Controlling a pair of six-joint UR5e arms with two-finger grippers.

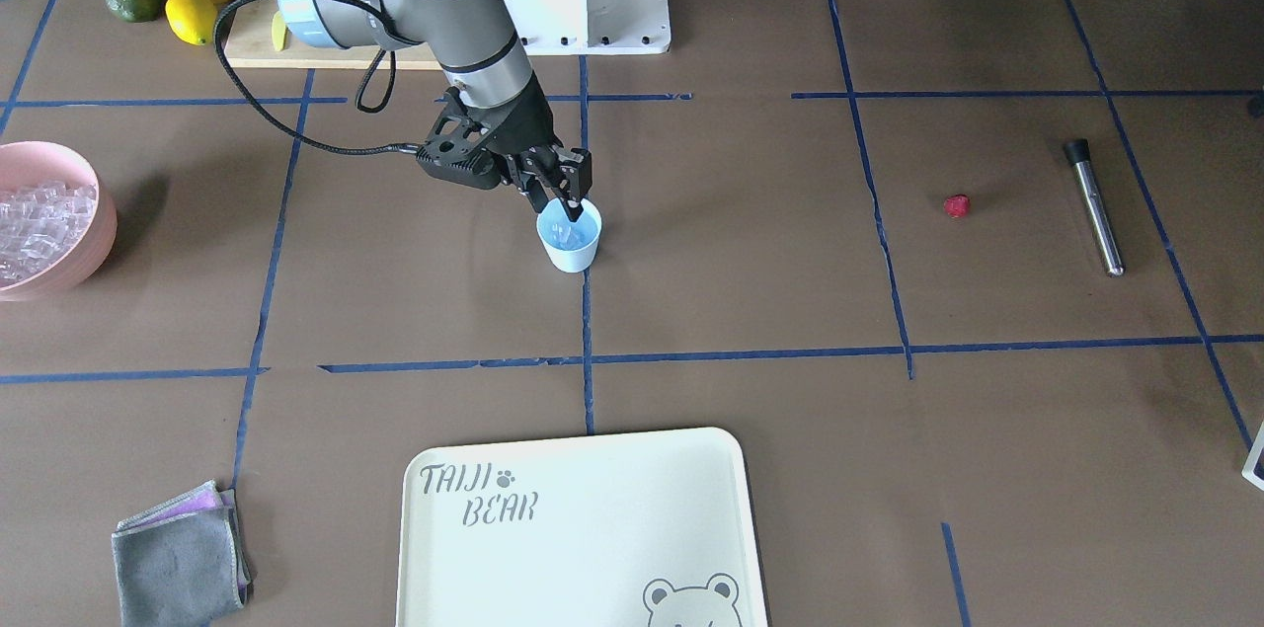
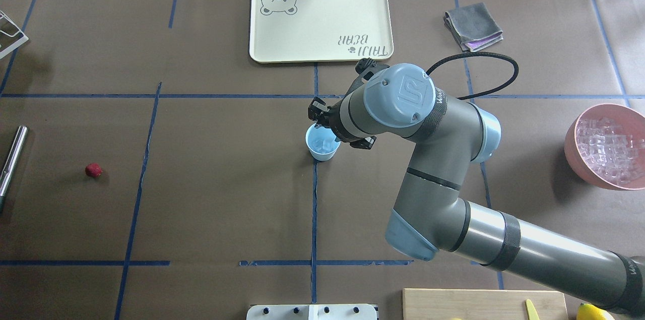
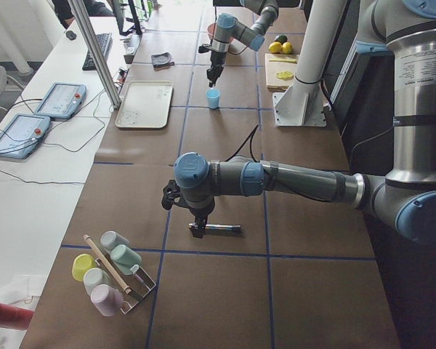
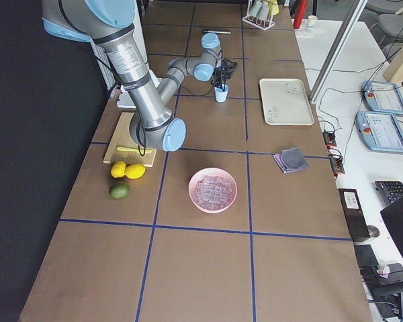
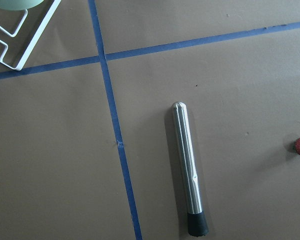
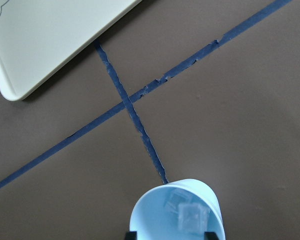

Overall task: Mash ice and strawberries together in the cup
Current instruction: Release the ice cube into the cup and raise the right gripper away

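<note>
Cup (image 6: pixel 175 210) mid-desk holds ice (image 6: pixel 192 217), strawberry (image 1: pixel 956 205) sits near the left edge; right gripper (image 1: pixel 570 205), jaws spread inside the rim, may tip it when lifting; left gripper (image 3: pixel 198 230): empty, whether open or closed cannot be told.

Place: a robotics lab.
Table (image 1: pixel 750 242): long, covered in brown paper, marked into squares with blue tape (image 1: pixel 588 360).
Side bench (image 3: pixel 43 196): white, holding two teach pendants (image 3: pixel 59 99) and a keyboard (image 3: pixel 102 49).
</note>
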